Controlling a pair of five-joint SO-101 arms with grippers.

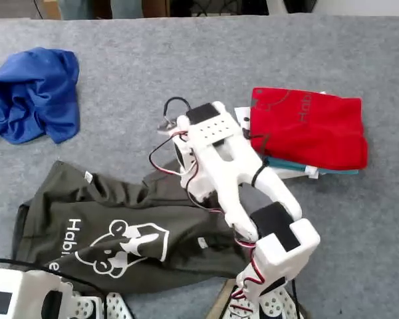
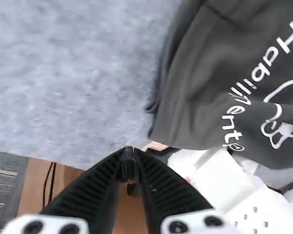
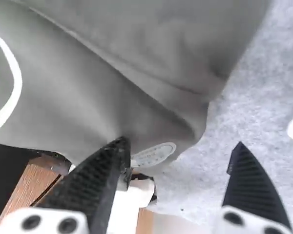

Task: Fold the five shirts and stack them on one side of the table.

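A dark olive shirt [image 1: 113, 219] with a white print lies spread, somewhat creased, at the front left of the table. A crumpled blue shirt [image 1: 33, 93] sits at the back left. At the right, a folded red shirt [image 1: 309, 126] tops a stack with teal and white layers beneath. My left gripper [image 2: 128, 155] is shut and empty over the table's front edge, just off the olive shirt [image 2: 224, 73]. My right gripper [image 3: 179, 146] is open just above the hem of the olive shirt [image 3: 112, 73], by a small white label [image 3: 154, 154], holding nothing.
The right arm [image 1: 226, 159] folds over the middle of the table between the olive shirt and the stack. The left arm's base [image 1: 20, 299] sits at the front left corner. The grey felt [image 1: 186, 60] covers the table; wood [image 2: 39, 185] shows past its front edge.
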